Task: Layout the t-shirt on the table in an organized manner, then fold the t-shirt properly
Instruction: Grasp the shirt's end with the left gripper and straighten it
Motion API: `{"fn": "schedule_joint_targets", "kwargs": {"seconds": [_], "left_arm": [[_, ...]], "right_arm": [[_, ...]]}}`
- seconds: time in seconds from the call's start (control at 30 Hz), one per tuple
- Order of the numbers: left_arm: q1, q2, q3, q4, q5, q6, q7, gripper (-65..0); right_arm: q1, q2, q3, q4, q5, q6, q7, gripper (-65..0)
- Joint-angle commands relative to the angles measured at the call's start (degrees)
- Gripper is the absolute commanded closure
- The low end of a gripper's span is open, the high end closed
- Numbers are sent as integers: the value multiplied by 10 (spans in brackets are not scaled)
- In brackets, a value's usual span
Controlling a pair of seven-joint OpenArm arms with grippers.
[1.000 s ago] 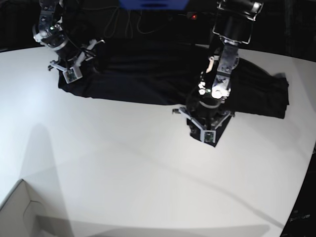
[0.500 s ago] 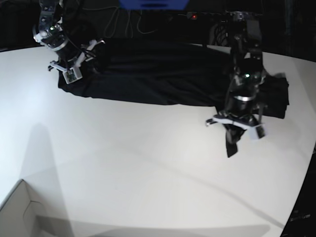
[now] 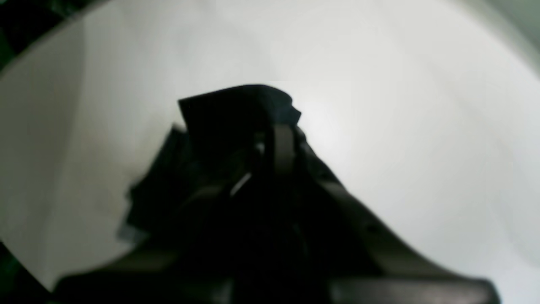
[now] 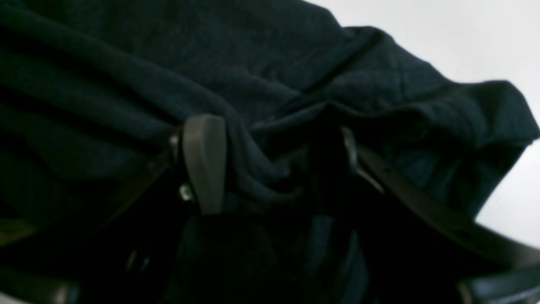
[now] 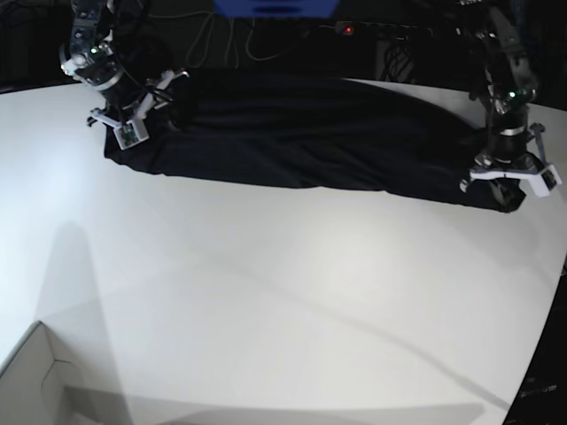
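The black t-shirt [image 5: 301,142] lies stretched in a long band across the far part of the white table [image 5: 266,292]. My left gripper [image 5: 508,193] is at the shirt's right end in the base view. It is shut on a corner of the t-shirt [image 3: 228,114], which sticks out past the left gripper [image 3: 265,143] over the table [image 3: 379,105]. My right gripper [image 5: 127,133] hovers over the shirt's left end. In its wrist view the right gripper [image 4: 274,160] stands open, its fingers [image 4: 202,164] wide apart with a bunched fold of the t-shirt [image 4: 211,63] lying between them.
The corner of a white cardboard box [image 5: 35,381] shows at the front left. Cables [image 5: 230,44], a blue object [image 5: 275,7] and a red light [image 5: 348,29] lie behind the table. The table's curved edge [image 5: 554,292] runs close to the left gripper.
The left gripper shut on the shirt and carried it from the middle of the table out to the far right, bringing the held part to the shirt's right end. The right arm stayed put.
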Motion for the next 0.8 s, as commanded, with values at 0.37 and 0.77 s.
{"fn": "schedule_joint_targets", "kwargs": {"seconds": [0.37,0.77], "left_arm": [[-28,-7,-22,-67,5,-2,-18,-16],[-13,-3,-56,-22,1,-2,-17,-370]], "right_arm": [[-2,0,-7,8,7,0,10,-347],[-4,0,-7,8,7,0,10,-347]]}}
